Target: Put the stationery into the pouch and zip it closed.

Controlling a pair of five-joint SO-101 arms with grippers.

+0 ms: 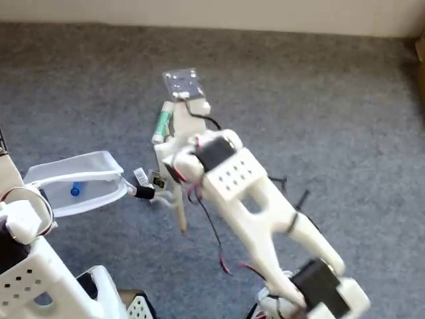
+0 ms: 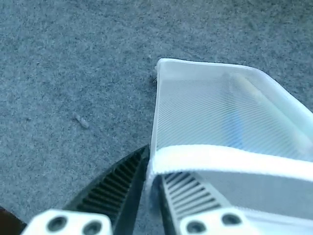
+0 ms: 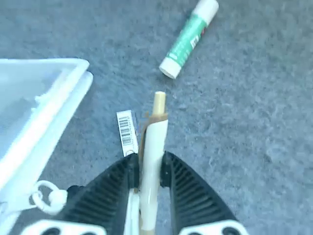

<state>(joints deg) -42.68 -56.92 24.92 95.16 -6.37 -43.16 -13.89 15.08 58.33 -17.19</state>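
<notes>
L pincer (image 2: pixel 149 164) pinches rim of open pouch (image 2: pixel 220 112), which it holds up w/ a blue item (image 1: pixel 75 190) inside. R pincer (image 3: pixel 149 159) clamps pen (image 3: pixel 155 132) near the pouch; glue stick (image 3: pixel 188 39) lies just beyond.

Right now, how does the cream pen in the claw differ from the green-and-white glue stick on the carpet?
The slim cream plastic pen is clamped in the right claw; the green-and-white glue stick lies free on the grey carpet. The pen is thinner, the glue stick thicker. Both are stick-shaped and outside the translucent white pouch.
</notes>
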